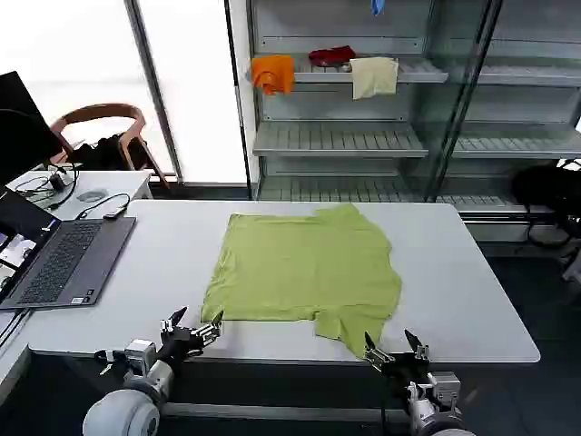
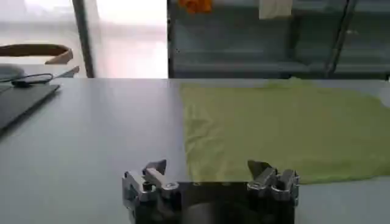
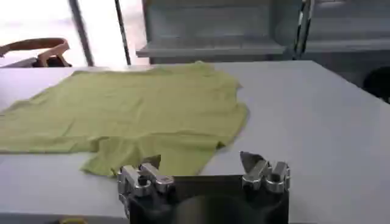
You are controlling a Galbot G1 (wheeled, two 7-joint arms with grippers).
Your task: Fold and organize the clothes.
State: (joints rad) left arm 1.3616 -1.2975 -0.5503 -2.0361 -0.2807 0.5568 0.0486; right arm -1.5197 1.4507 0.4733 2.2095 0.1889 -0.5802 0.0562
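**Green T-shirt lying flat, both claws waiting wide apart**

The lime-green T-shirt is lying spread out in the middle of the head view, on the white table. It is looking mostly flat, with a few soft wrinkles. One floppy part of it is reaching down toward the table's near edge, in the lower middle of the picture.

The left gripper is sitting in the lower left of the head view, just by the shirt's near left corner. Its two fingers are standing wide apart and are holding nothing. In the left wrist view the same gripper is showing at the bottom, with the shirt lying just beyond it.

The right gripper is sitting in the lower right of the head view, just beside the floppy part. Its fingers are also standing wide apart and holding nothing. In the right wrist view this gripper is at the bottom, and the shirt is filling the left and middle.

A laptop is sitting open at the left side of the head view. An orange cloth and a cream cloth are hanging on a shelf at the top.
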